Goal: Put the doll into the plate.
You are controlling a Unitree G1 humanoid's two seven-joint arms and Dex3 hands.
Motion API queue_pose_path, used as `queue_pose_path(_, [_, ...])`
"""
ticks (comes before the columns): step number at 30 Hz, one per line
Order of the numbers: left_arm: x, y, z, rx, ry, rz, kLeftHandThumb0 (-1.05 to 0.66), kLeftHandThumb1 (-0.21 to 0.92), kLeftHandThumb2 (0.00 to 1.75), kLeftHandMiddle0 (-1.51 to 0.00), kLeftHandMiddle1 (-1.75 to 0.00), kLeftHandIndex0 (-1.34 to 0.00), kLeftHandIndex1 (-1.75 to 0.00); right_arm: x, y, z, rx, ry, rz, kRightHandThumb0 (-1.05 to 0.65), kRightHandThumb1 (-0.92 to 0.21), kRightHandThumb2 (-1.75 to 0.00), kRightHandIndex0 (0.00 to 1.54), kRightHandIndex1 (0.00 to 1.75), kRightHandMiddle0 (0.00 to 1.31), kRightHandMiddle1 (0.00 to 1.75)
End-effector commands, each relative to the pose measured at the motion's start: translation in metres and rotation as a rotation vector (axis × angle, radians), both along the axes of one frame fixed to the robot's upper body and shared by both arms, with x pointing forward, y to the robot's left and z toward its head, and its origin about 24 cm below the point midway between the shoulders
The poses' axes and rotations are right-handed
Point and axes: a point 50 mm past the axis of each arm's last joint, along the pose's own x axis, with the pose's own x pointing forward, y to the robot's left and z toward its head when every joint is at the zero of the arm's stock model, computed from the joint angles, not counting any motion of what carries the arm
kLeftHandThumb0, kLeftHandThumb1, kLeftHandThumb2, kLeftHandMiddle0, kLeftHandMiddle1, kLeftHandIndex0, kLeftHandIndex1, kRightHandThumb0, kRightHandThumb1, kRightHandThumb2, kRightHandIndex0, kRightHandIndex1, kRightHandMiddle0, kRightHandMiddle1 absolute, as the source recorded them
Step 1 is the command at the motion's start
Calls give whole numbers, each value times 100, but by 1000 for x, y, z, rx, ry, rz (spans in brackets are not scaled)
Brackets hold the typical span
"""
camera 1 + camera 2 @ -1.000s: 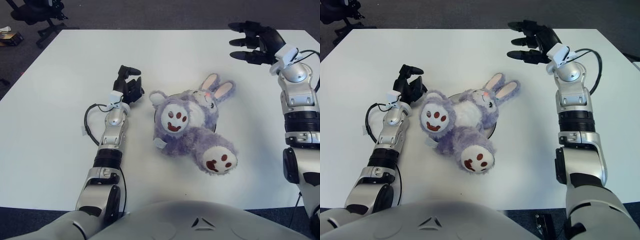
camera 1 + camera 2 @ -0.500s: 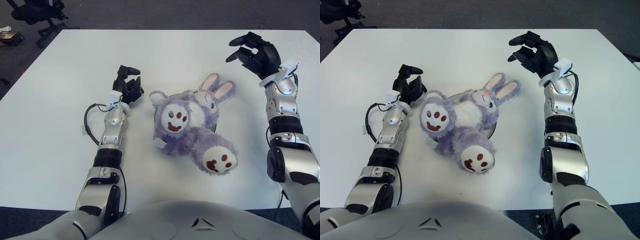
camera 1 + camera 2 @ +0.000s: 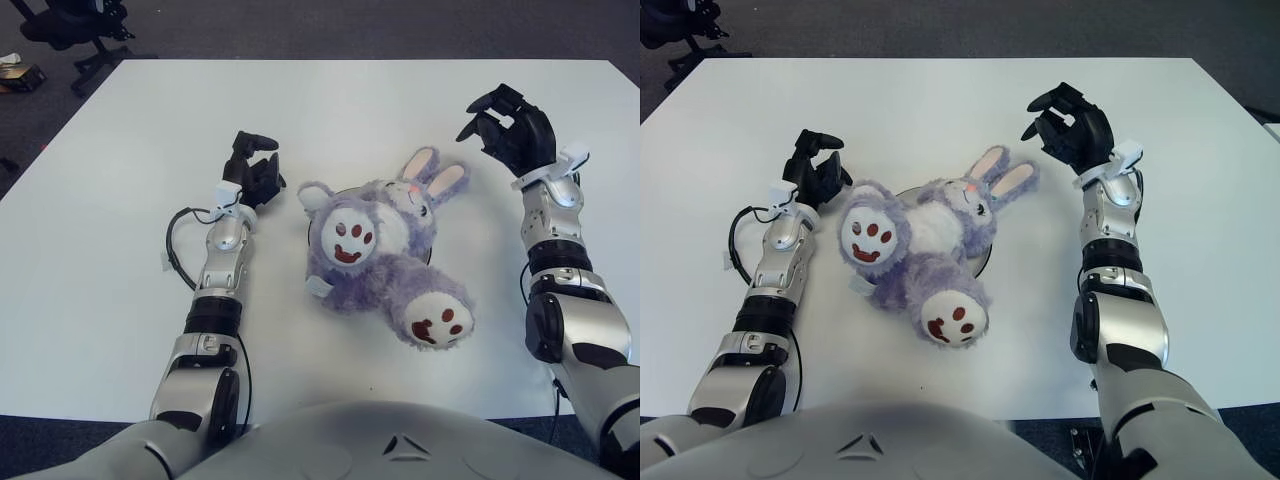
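Observation:
A purple plush rabbit doll (image 3: 385,240) with white belly and brown paw prints lies on its back over a dark plate (image 3: 310,232), which shows only as a thin rim at the doll's left and right sides. My left hand (image 3: 252,168) hovers low over the table just left of the doll, fingers relaxed and holding nothing. My right hand (image 3: 510,128) hovers to the right of the doll's ears, fingers half curled and empty, apart from the doll.
The white table (image 3: 120,250) spreads around the doll. A black office chair (image 3: 70,25) stands on the dark floor past the far left corner. A black cable (image 3: 178,245) loops beside my left forearm.
My right hand has pulled back from the far right corner toward the doll's ears, and its fingers have curled in. The left hand and the doll have not moved.

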Motion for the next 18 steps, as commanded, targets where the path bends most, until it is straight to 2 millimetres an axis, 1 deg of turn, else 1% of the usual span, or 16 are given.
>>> queue_pose_path(1, [-4,6,-11,-7,35,9,-37,77,72,-84,-175,-30,-175,-5,-3,-8,-7,2,-27,0,-40,-121,52,172,37,174])
queue_pose_path(2, [-4,6,-11,-7,36,9,-37,77,72,-84,-175,-30,-175,-6,-4,-11,1,7,-32,0,-40,-122,52,173,36,174])
queue_pose_path(3, [-4,7,-11,-7,37,9,-37,77,72,-84,-175,-30,-175,-7,-4,-14,8,11,-36,-14,-47,-113,65,174,38,174])
queue_pose_path(4, [-3,7,-11,-7,37,10,-37,77,72,-84,-175,-30,-175,-8,-4,-16,16,16,-40,-23,-51,-106,74,174,38,175])
queue_pose_path(6, [-3,8,-12,-7,38,10,-37,77,72,-84,-175,-30,-175,-8,-3,-18,22,18,-43,-31,-56,-100,83,174,39,175])
queue_pose_path(9, [-3,9,-12,-6,38,10,-37,77,72,-84,-175,-30,-175,-10,-2,-23,54,26,-45,-36,-59,-96,91,175,39,175])
queue_pose_path(12, [-3,11,-12,-5,39,13,-37,77,71,-83,-175,-29,-175,-13,4,-31,103,26,-48,-38,-60,-94,97,175,39,175])
queue_pose_path(18, [-2,12,-12,-7,37,15,-37,77,71,-83,-175,-29,-175,-17,10,-38,138,30,-44,-39,-60,-94,101,175,39,175])
